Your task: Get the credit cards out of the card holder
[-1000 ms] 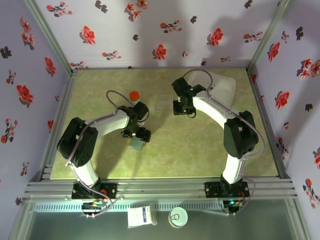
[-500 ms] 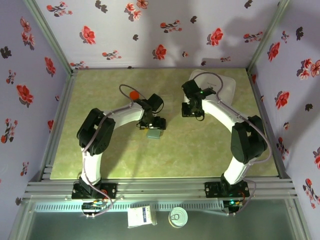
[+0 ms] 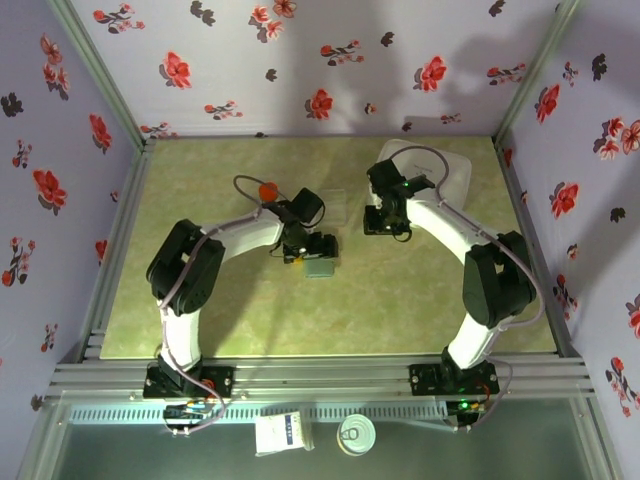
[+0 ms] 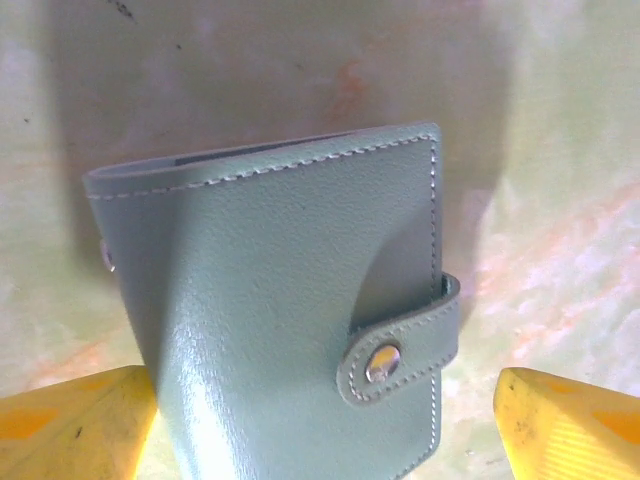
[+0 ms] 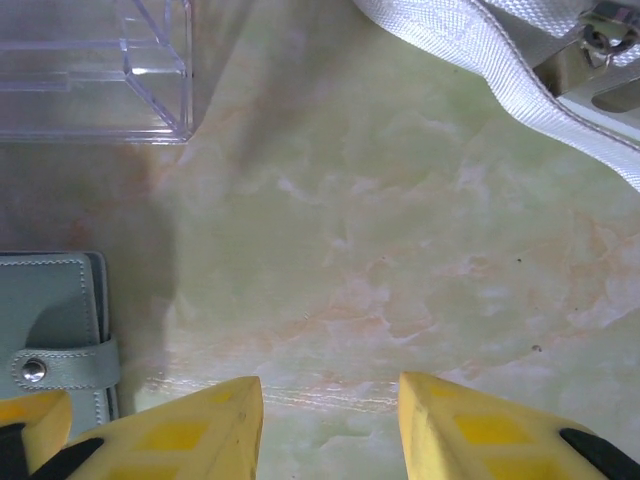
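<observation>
Top external view first, Sam. Where is the card holder (image 3: 320,266)?

Near the middle of the green table (image 3: 250,320), Ana. It lies flat, right under the left gripper (image 3: 307,257). A clear plastic stand (image 3: 335,205) is just behind it. Something with a red top (image 3: 267,189) stands to the left of that.

Is the left gripper holding it?

No. In the left wrist view its two yellow fingers (image 4: 70,425) stand wide apart, one on each side of the card holder. On the right there is bare table between finger and holder. On the left they are so close I cannot tell if they touch.

Is the holder open?

It is folded shut. A little strap (image 4: 415,345) goes round the edge, and a shiny snap (image 4: 383,362) holds it down. Pale stitching runs along the edges.

And the right gripper (image 3: 385,226)?

It is by the big white box (image 3: 450,175), a bit apart from the holder. In the right wrist view its fingers (image 5: 190,430) are partly apart with bare table between them. It holds nothing. The holder peeks in at the left, and a white woven strap (image 5: 470,60) crosses the top corner.

Any words to read?

A small white box (image 3: 278,432) with a blue patch and a round tin (image 3: 356,434) sit on the front ledge. The marks on them are too small to read.
</observation>
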